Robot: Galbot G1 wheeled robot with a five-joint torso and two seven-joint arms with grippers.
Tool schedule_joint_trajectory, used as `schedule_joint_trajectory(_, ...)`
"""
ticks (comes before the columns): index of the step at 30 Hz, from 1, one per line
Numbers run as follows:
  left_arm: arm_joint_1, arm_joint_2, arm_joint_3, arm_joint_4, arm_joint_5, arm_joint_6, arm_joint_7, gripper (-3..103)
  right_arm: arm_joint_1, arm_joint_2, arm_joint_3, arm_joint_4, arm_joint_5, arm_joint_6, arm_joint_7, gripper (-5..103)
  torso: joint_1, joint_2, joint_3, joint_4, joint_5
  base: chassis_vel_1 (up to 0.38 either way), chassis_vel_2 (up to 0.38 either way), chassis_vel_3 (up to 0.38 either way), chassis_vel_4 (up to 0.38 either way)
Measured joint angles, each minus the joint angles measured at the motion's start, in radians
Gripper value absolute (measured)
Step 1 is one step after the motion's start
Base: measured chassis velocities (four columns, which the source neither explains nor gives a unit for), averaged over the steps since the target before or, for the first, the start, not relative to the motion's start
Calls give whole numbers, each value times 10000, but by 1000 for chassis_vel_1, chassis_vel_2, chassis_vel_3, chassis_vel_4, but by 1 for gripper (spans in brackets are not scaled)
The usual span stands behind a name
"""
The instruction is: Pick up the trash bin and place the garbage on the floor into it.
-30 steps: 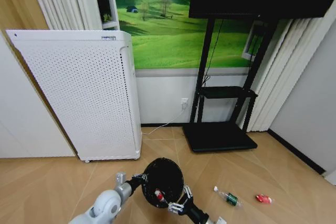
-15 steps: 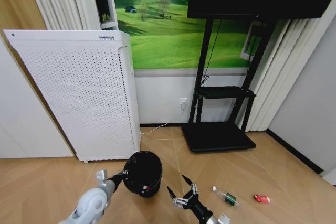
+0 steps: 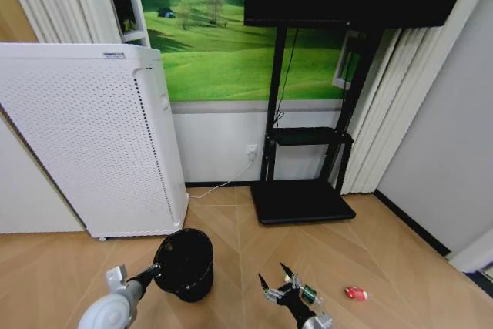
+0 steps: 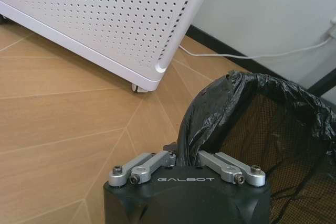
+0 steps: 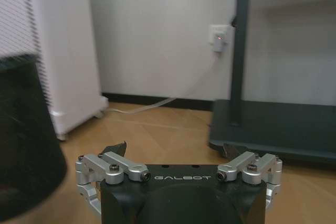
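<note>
The black trash bin (image 3: pixel 183 263), lined with a black bag, stands upright low over the parquet floor (image 3: pixel 69 267); whether it touches the floor I cannot tell. My left gripper (image 3: pixel 151 272) is shut on its left rim, and the left wrist view shows the left gripper (image 4: pixel 184 156) clamped on the bag-covered edge of the bin (image 4: pixel 262 124). To the bin's right my right gripper (image 3: pixel 274 276) hangs open and empty, just in front of a small clear bottle with a green label (image 3: pixel 309 295). A small red item (image 3: pixel 354 293) lies further right. The right wrist view has the right gripper (image 5: pixel 175 149) with spread fingers and the bin (image 5: pixel 23 145) beside it.
A tall white perforated appliance (image 3: pixel 85 136) stands against the wall behind the bin, with a white cable along the baseboard. A black TV stand (image 3: pixel 296 198) with a flat base sits behind the litter. Curtains (image 3: pixel 385 113) and a grey wall close the right side.
The camera has swung, shifting the room leftward. The bin came down from a tilt toward me to upright. My right gripper left the bin's mouth and now sits open by the bottle.
</note>
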Motion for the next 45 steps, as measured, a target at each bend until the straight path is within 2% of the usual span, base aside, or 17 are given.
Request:
schedule_joint_trajectory(1,0,0,0,0,0,0,0,3,0,0,0,0,0,0,0,100,0,0,0,0,0,-150,-181,187,139)
schedule_joint_trajectory(3,249,-159,-326,-87,21,0,36,3,376,-40,30,-441,-252,-656,605,100,1,0,1,1,4,-120,-91,82,110)
schedule_joint_trajectory(4,249,-159,-326,-87,21,0,36,3,376,-40,30,-441,-252,-656,605,100,1,0,1,1,4,-89,-72,41,80)
schedule_joint_trajectory(6,563,-322,-638,-182,108,14,163,3,765,-204,99,-857,-445,-1389,766,100,0,0,0,1,0,-12,-36,20,5)
schedule_joint_trajectory(9,805,-424,-799,-209,230,29,268,3,1004,-404,97,-1164,-486,-1735,777,100,0,0,0,3,0,17,35,-13,-15)
schedule_joint_trajectory(12,1427,-687,-1095,-325,674,27,533,3,1645,-1293,6,-2198,-497,-2271,284,100,0,0,0,6,-2,18,17,-13,-8)
schedule_joint_trajectory(18,1783,-1048,-937,-750,1074,-4,604,3,2358,-1639,-332,-3374,-338,-2479,-128,100,0,0,0,0,4,0,0,0,0)
schedule_joint_trajectory(23,2288,-1314,-1097,-894,1657,-131,881,3,2781,-1766,-734,-4049,364,-2792,-529,100,0,0,1,1,3,0,0,0,0)
schedule_joint_trajectory(32,2503,-1695,-1106,-902,2070,-249,1065,3,3491,-1621,-1310,-4977,500,-3086,-598,100,0,0,0,0,-1,0,0,0,0)
schedule_joint_trajectory(41,2667,-1737,-1139,-995,2202,-288,1209,3,4265,-1497,-1919,-6089,491,-3260,-602,101,0,0,0,3,0,0,0,0,0)
schedule_joint_trajectory(43,2631,-1732,-1143,-980,2198,-301,1209,3,4271,-1517,-2015,-6157,509,-3270,-638,98,1,0,1,2,0,0,0,0,0)
schedule_joint_trajectory(45,2585,-1748,-1139,-946,2197,-315,1212,3,4248,-1440,-2143,-6254,452,-3229,-646,89,0,0,0,0,-3,0,0,0,0)
